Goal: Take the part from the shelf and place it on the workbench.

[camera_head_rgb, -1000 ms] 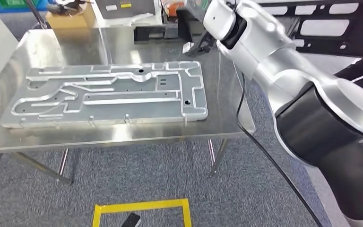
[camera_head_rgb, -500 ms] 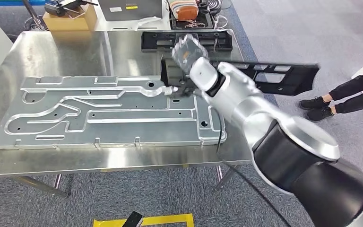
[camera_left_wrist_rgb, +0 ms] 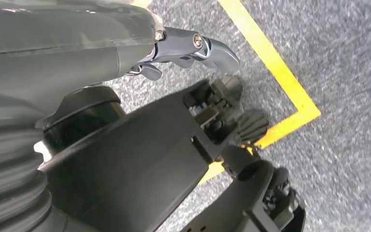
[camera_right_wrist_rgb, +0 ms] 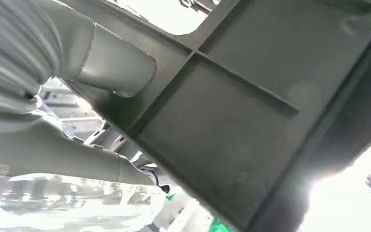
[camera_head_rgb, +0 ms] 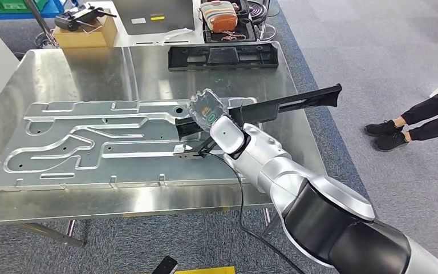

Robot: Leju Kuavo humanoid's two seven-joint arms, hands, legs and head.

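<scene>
My right hand (camera_head_rgb: pixel 207 121) grips a long black plastic part (camera_head_rgb: pixel 296 101) near one end. The part hangs slanted just above the steel workbench (camera_head_rgb: pixel 80 74), its near end over the right end of a large machined aluminium plate (camera_head_rgb: pixel 91 142) and its far end past the table's right edge. In the right wrist view my grey thumb (camera_right_wrist_rgb: pixel 116 67) presses on the part's ribbed dark surface (camera_right_wrist_rgb: pixel 232 135). My left hand (camera_left_wrist_rgb: pixel 193 46) hangs beside my body over the carpet and holds nothing.
A second black part (camera_head_rgb: pixel 222 57) lies across the back of the workbench. Behind it stand a cardboard box (camera_head_rgb: pixel 85 31) and an orange bag (camera_head_rgb: pixel 219 14). A person's legs (camera_head_rgb: pixel 416 117) are at the right. Yellow floor tape (camera_left_wrist_rgb: pixel 270 53) lies below my left hand.
The camera has shifted, with more of the table now in sight. My right arm has brought the black part down and nearer, from the back of the table to just over the plate's right end.
</scene>
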